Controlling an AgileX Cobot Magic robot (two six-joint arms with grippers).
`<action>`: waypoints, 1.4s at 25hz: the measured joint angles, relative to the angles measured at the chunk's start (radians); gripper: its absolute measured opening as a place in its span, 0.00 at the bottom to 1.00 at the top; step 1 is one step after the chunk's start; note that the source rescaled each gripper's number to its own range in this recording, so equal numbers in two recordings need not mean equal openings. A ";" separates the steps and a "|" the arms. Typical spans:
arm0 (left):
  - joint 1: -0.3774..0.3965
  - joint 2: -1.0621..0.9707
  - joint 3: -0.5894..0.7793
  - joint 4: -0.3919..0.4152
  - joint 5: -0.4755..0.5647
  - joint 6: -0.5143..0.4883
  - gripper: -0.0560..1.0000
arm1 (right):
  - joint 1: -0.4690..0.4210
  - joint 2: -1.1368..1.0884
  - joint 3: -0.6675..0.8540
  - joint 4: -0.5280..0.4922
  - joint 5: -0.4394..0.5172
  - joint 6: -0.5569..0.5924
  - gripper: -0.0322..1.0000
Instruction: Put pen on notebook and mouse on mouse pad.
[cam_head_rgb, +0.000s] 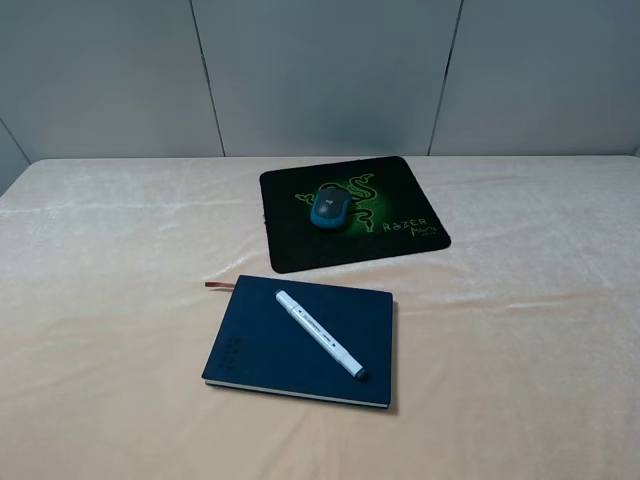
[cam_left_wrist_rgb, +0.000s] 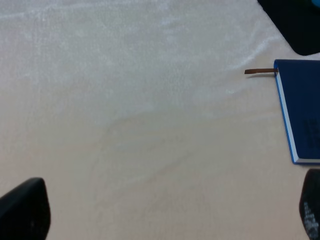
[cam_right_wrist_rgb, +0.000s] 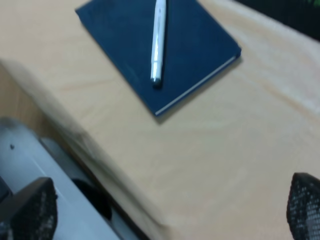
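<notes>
Counter (cam_head_rgb: 100, 300): covered in a pale peach cloth, grey wall panels behind its far edge.

Mouse pad (cam_head_rgb: 400, 200): black, green snake logo and "RAZER" lettering, flat on the counter toward the far side, a little right of the middle.

Mouse (cam_head_rgb: 329, 205): dark grey top, teal-blue sides, sitting on the mouse pad over the logo.

Notebook (cam_head_rgb: 260, 340): dark navy cover, white page edges, lying flat near the front of the counter, nearer than the mouse pad and apart from it. Orange-brown ribbon bookmark (cam_head_rgb: 219, 285) sticks out from its far left corner onto the cloth.

Pen (cam_head_rgb: 320, 334): white barrel, one dark end cap, small dark print, lying slantwise on the notebook cover, from far left to near right.

My left fingers (cam_left_wrist_rgb: 27, 212): spread wide and released, holding nothing, over bare cloth to the left of the notebook; only the dark tips show at the picture's lower corners.

My right fingers (cam_right_wrist_rgb: 31, 210): likewise spread and released, empty, by the counter's near edge and near the notebook corner by the pen's dark cap.
</notes>
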 joint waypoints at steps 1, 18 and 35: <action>0.000 0.000 0.000 0.000 0.000 0.000 1.00 | 0.000 -0.020 0.001 -0.004 0.000 0.000 1.00; 0.000 0.000 0.000 0.000 0.000 0.000 1.00 | -0.040 -0.143 0.060 -0.007 -0.004 0.000 1.00; 0.000 0.000 0.000 0.000 0.000 0.000 1.00 | -0.618 -0.456 0.252 -0.042 -0.139 0.000 1.00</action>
